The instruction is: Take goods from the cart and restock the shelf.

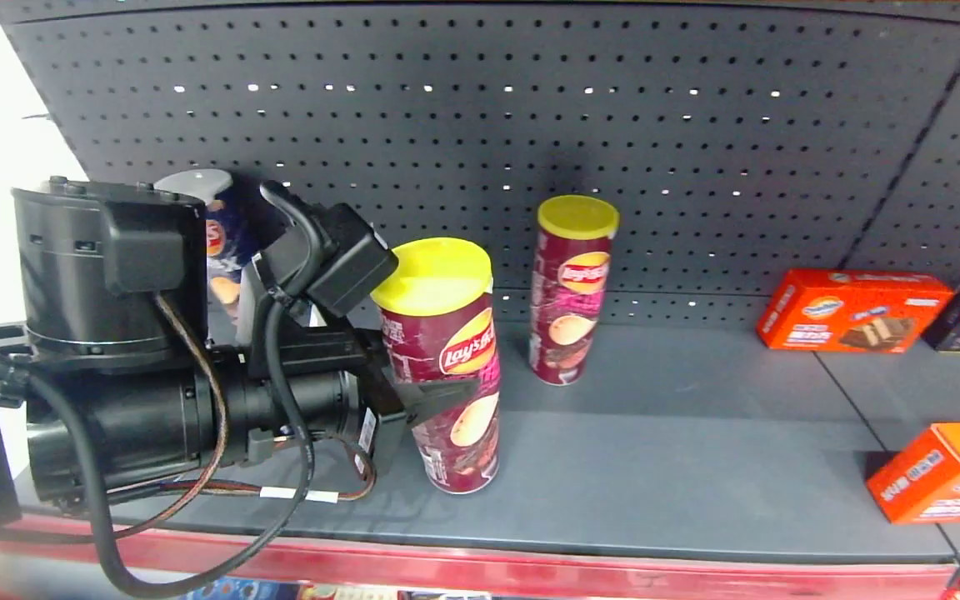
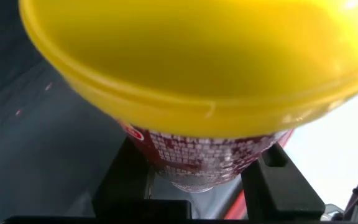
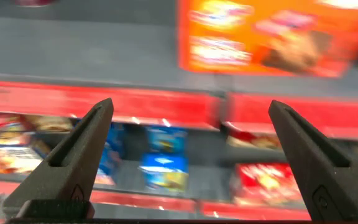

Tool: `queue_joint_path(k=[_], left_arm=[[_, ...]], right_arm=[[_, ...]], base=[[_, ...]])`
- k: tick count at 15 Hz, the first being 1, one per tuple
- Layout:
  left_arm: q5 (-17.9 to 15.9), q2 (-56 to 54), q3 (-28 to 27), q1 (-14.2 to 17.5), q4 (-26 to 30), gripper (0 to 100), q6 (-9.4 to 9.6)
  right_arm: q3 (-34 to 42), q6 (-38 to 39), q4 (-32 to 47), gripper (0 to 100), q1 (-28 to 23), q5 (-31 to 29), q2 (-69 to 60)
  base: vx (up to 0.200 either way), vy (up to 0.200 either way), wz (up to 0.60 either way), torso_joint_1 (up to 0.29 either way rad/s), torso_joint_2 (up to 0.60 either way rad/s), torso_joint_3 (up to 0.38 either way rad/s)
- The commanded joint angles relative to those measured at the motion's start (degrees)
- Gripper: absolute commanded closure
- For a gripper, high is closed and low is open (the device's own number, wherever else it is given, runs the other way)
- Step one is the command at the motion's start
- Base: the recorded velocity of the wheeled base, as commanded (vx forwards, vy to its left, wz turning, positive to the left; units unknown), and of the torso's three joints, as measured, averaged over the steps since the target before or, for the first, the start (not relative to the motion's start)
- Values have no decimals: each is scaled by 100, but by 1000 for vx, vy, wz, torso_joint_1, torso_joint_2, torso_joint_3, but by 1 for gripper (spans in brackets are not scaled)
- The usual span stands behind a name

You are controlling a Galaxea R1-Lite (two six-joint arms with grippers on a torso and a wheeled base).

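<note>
Pinching the maroon cardboard crisp can with the yellow plastic lid (image 1: 451,333) at mid-height, my left end effector (image 1: 428,398) holds it at the front of the dark grey metal shelf (image 1: 680,450), leaning slightly (whether its base touches the board I cannot tell). Letting go while it leans could tip it over the red front edge (image 1: 530,571). Pushing deeper risks knocking the matching can (image 1: 572,292) near the pegboard (image 1: 697,125). My right end effector (image 3: 191,155) hangs spread, carrying nothing.

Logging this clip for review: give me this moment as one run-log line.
left tool: shut on chip can | chip can: at shelf front | second can: behind it, by pegboard | right tool: open, empty
</note>
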Motion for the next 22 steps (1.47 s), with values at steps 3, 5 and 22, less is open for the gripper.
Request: queue_joint_path(k=[3,5,22], left_arm=[[12,-39,15,43,1,100,-1],[12,-91,24,131,1,100,-1],[-111,-979,833,817,1,100,-212]], right_arm=[[9,-4,0,0,-1,-1,-2],[1,-4,0,0,-1,-1,-2],[-1854,-180,-150,0,175,764,1922]], base=[[0,0,0,0,0,0],[0,0,0,0,0,0],[0,0,0,0,0,0]])
